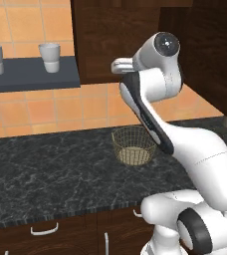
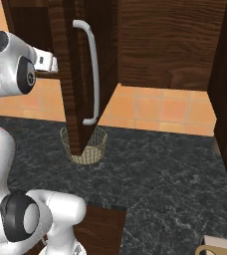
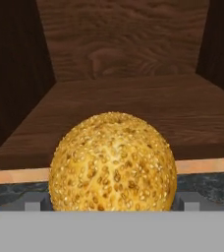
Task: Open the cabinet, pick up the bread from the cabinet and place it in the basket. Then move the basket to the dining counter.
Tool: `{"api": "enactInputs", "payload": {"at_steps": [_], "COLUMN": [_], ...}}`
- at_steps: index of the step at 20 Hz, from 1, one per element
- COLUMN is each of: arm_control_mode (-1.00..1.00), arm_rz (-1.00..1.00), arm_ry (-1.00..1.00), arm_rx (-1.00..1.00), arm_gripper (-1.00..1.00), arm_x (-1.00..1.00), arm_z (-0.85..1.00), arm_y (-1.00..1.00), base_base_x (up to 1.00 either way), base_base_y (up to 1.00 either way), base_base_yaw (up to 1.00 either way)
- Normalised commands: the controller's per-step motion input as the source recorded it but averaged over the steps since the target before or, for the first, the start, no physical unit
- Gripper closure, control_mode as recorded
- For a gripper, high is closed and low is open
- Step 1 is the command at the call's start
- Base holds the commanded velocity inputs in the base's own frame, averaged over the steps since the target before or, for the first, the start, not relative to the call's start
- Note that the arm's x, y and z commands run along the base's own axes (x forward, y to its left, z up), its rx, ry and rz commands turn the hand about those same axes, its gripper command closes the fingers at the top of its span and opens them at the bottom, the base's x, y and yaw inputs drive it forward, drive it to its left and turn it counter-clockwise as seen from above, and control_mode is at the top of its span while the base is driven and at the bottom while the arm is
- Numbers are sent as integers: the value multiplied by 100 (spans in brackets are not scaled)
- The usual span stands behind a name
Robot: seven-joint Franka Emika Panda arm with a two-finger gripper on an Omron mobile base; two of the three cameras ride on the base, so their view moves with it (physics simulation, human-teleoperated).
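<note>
Bread point(image 3: 113, 162), round, golden and seed-speckled, sits clamped between the fingers point(image 3: 185, 201) before the cabinet point(image 3: 119, 54).

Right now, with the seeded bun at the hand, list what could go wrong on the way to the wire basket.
1. The round golden seeded bread sits between the hand's fingers; a smooth ball could slip.
2. The open dark wood cabinet door hangs to the right of the tan wire-mesh basket; the arm could hit it descending.
3. The light basket may slide on the black granite worktop if nudged.

Two white cups point(image 1: 49, 56) stand on a dark shelf point(image 1: 33, 75) against the orange tiled wall point(image 1: 41, 109), above the black speckled worktop point(image 1: 51, 169).
</note>
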Motion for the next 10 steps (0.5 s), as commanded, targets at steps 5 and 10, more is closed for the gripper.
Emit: {"api": "enactInputs", "payload": {"at_steps": [5, 10], "arm_control_mode": [-100, -100], "arm_rz": [-7, -8], "arm_ry": [0, 9], "arm_rx": [0, 5], "arm_gripper": [100, 100], "arm_x": [-100, -100], "arm_z": [-18, -47], "arm_y": [6, 0], "base_base_x": [0, 0], "base_base_y": [0, 0], "base_base_yaw": [0, 0]}}
